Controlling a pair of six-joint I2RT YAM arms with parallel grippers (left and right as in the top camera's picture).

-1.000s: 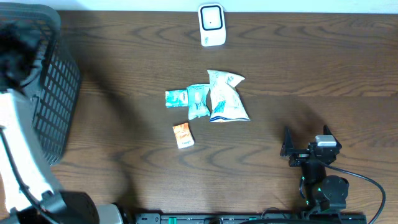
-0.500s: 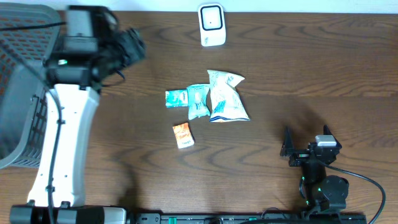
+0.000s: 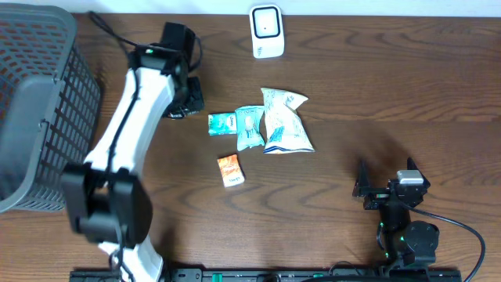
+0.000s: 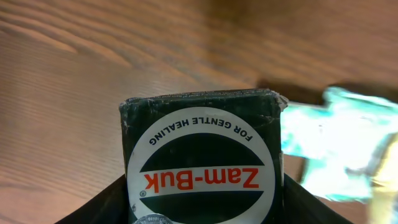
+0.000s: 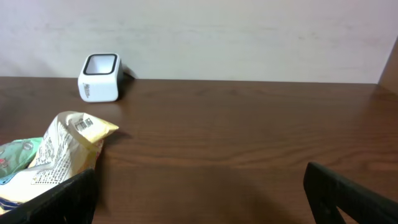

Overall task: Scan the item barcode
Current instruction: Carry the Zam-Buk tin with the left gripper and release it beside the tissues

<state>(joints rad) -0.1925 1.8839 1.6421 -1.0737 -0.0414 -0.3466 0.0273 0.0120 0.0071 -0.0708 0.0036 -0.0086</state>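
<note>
A dark green Zam-Buk box [image 4: 202, 155] sits clamped between the jaws of the left gripper [image 3: 186, 95], its round white label, printed "For Gentle Healing", reading upside down to the left wrist camera. The box is held above the dark wooden table [image 3: 391, 94], left of centre and toward the far edge, just beside a small teal packet [image 3: 222, 123] lying flat on the wood. Touching that packet's right side is a teal pouch [image 3: 250, 126], which in turn lies against a crumpled white-and-blue snack bag [image 3: 284, 121]. An orange sachet [image 3: 230, 170] lies alone, nearer the front edge. A white barcode scanner [image 3: 266, 31] stands at the middle of the far edge, well apart from the held box. A grey mesh basket [image 3: 78, 117] fills the far left corner, only its pale grey floor showing inside. Near the front edge on the right, the right gripper [image 3: 385, 176] rests with its jaws spread wide, holding nothing.
</note>
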